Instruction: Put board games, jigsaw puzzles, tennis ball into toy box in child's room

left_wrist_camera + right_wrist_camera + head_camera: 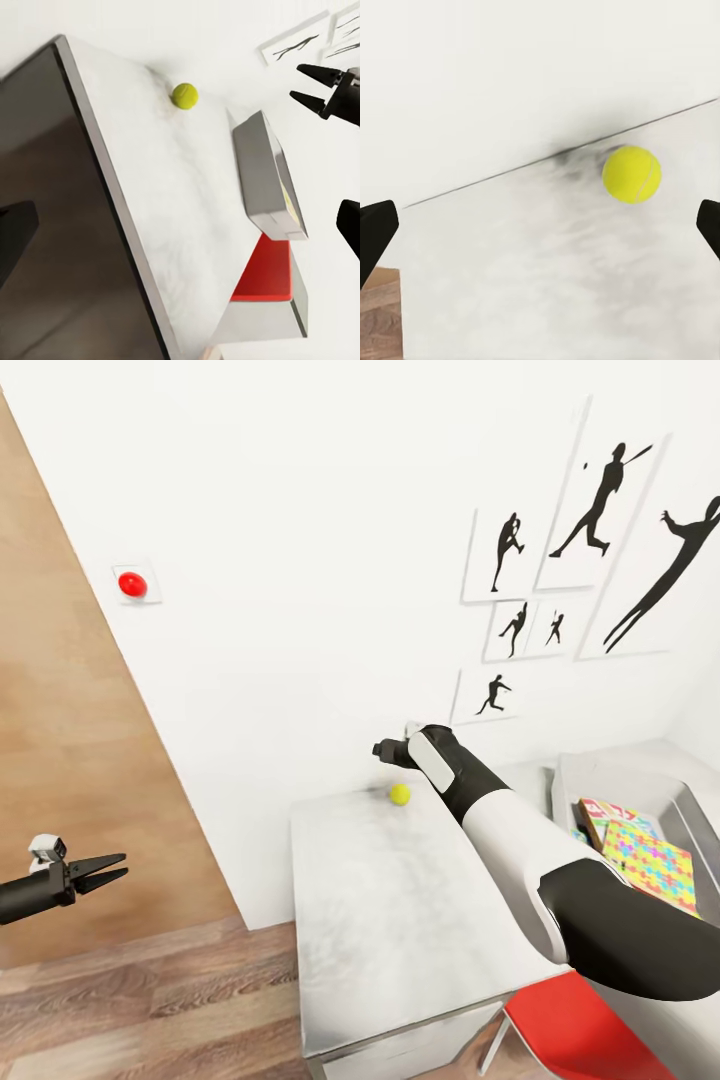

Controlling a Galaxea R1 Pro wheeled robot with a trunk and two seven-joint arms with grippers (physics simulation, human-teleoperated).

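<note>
The tennis ball [400, 794] [184, 95] [631, 174] lies on the table [400, 920] near its far edge, close to the white wall. My right gripper [382, 750] [319, 85] [540, 232] hovers just above and beside the ball, open, with nothing between its fingers. On the table's right end stands the toy box [575, 775] [259, 169]; a jigsaw puzzle [650, 863] and a colourful board game [597, 815] lie inside it. Well left of the table, my left gripper [112, 868] [180, 232] hangs over the wood floor, open and empty.
A red chair [580, 1030] [262, 270] is tucked at the table's near right side. Black silhouette sports pictures [600, 510] hang on the wall above the toy box. A red round button [132, 584] sits on the wall at left. Wood-plank floor [150, 1000] lies left of the table.
</note>
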